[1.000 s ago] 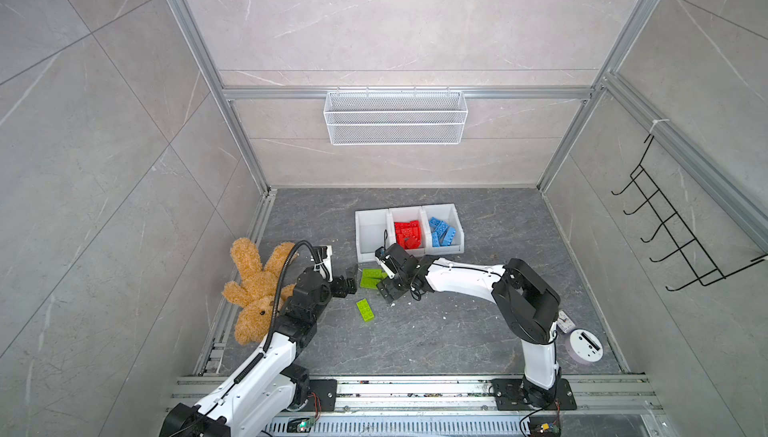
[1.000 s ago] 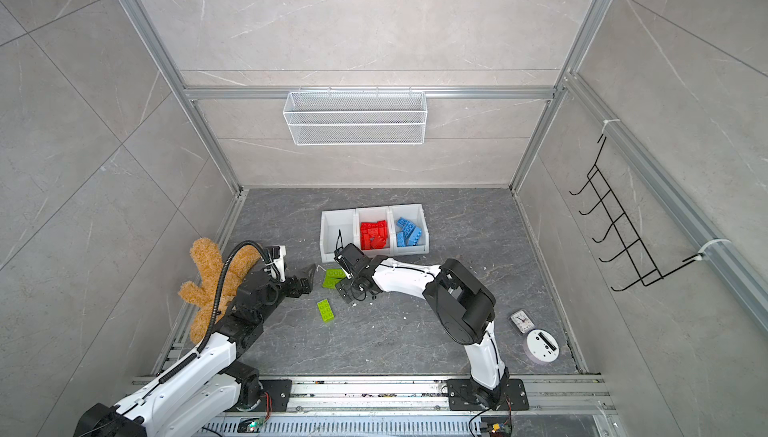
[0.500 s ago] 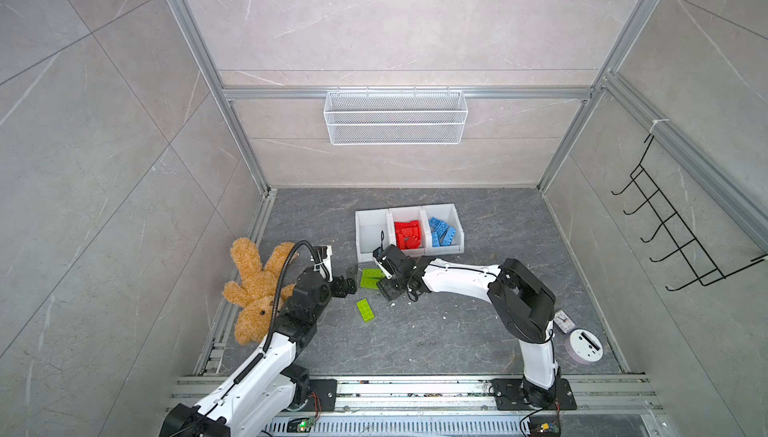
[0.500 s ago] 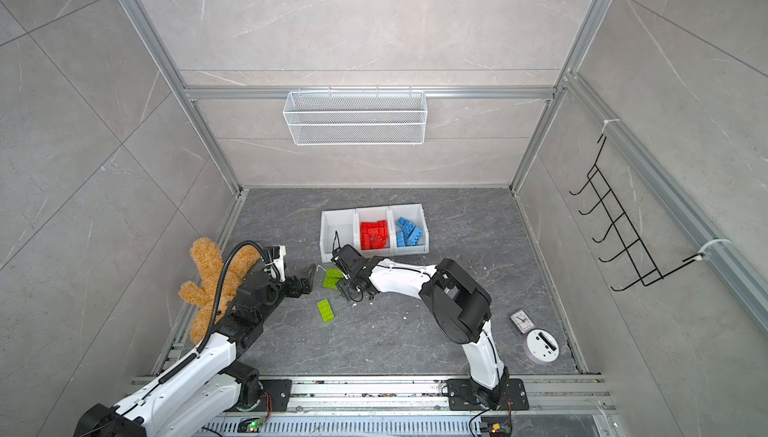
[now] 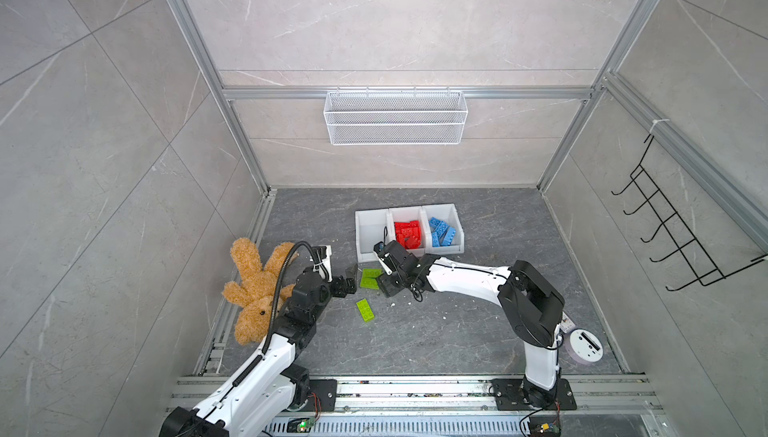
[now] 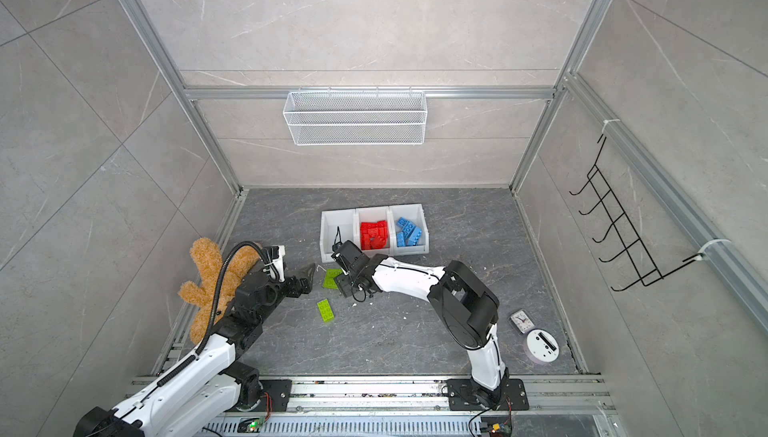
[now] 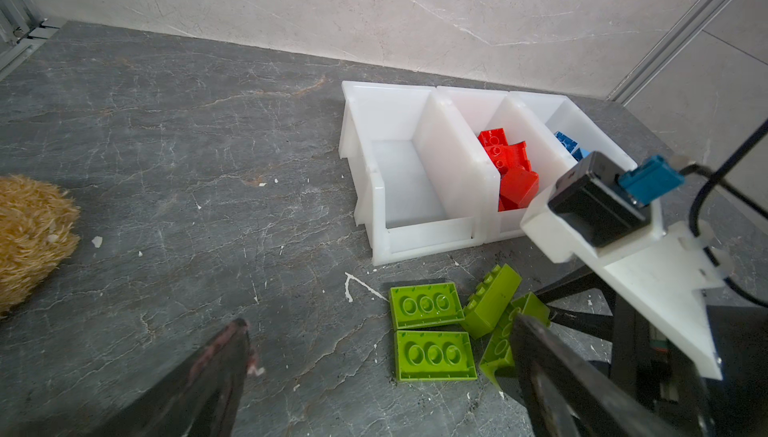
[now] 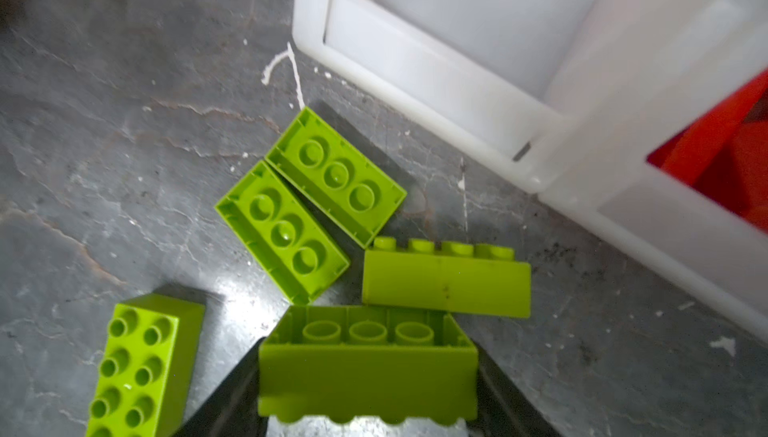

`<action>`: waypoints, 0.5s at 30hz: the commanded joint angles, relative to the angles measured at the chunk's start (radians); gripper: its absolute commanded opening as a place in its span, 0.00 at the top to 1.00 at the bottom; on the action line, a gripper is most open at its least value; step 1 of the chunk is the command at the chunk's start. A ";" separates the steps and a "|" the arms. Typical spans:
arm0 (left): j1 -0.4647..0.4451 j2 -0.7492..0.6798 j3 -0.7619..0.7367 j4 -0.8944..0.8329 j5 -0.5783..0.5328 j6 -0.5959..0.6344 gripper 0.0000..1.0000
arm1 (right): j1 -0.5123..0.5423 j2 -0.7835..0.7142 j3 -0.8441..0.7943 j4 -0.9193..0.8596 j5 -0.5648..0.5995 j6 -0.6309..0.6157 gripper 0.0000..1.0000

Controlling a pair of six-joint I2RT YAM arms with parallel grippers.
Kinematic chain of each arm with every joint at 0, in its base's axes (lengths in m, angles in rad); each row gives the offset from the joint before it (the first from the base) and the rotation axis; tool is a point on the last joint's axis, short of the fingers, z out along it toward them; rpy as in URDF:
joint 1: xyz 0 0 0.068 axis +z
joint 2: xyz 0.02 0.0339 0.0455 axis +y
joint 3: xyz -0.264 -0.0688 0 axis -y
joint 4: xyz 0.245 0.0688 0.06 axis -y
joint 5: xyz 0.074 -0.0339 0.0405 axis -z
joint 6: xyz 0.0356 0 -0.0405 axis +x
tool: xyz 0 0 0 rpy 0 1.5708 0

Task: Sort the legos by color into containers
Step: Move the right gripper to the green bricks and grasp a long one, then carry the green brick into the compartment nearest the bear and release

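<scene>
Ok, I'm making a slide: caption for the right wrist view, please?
Right pincer grips a green brick; four other bricks lie loose by the empty bin.

Both top views high overhead, facing down over whole floor (image 5: pixel 457 331), wrist views low, close, sharing green bricks (image 7: pixel 434 355), bins (image 7: pixel 386 87).

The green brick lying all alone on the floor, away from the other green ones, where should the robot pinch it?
Pinch the lone green brick across its two long smooth sides, near the middle, coming straight down from above. It lies flat with its studs up, so the top is bumpy, and the narrow way likely fits the jaws best. Nothing touches it.
</scene>
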 commanded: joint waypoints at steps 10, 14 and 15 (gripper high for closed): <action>0.002 -0.014 0.003 0.028 -0.008 0.012 0.00 | -0.027 0.100 0.266 -0.046 0.025 0.009 0.35; 0.002 -0.016 0.004 0.027 -0.004 0.010 0.00 | -0.057 0.175 0.358 -0.064 0.032 0.010 0.35; 0.002 -0.016 0.004 0.027 -0.005 0.011 0.00 | -0.065 0.192 0.381 -0.068 0.029 0.011 0.35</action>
